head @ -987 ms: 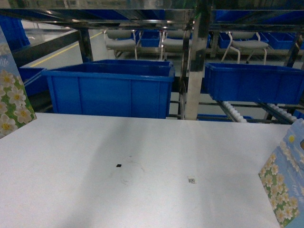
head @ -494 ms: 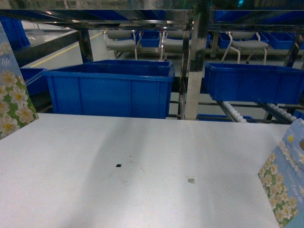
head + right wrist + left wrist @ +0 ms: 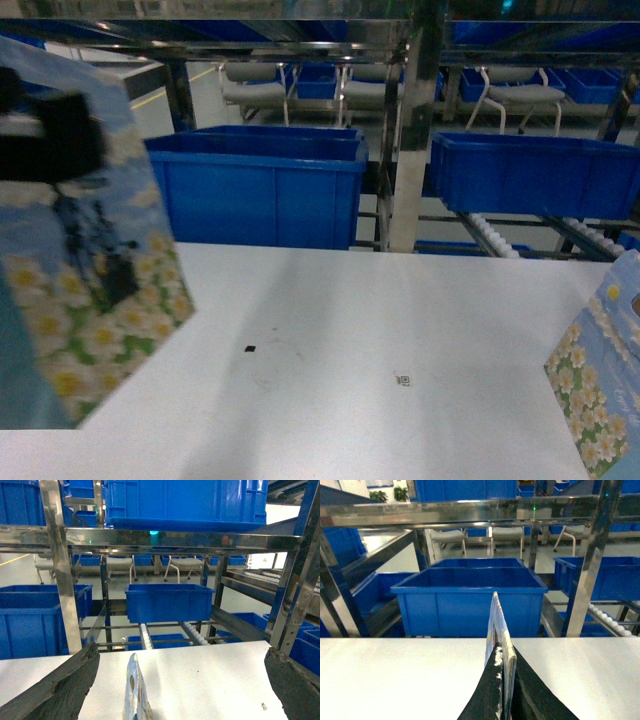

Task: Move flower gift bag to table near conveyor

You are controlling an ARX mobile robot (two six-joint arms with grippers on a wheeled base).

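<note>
Pinching flower gift bag [image 3: 501, 645] top edge, left tool [image 3: 506, 690] closed on it above bench [image 3: 350, 340]; light, floppy paper. Right tool [image 3: 170, 690] wide open, empty.

The left gripper [image 3: 504, 700], shut on the flower gift bag [image 3: 85, 250], has swung it in from the left edge, over the tabletop [image 3: 330, 330].

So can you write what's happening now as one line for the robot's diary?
left gripper: shut on flower bag, held over table | right gripper: open, second bag between jaws | stage: carrying
</note>
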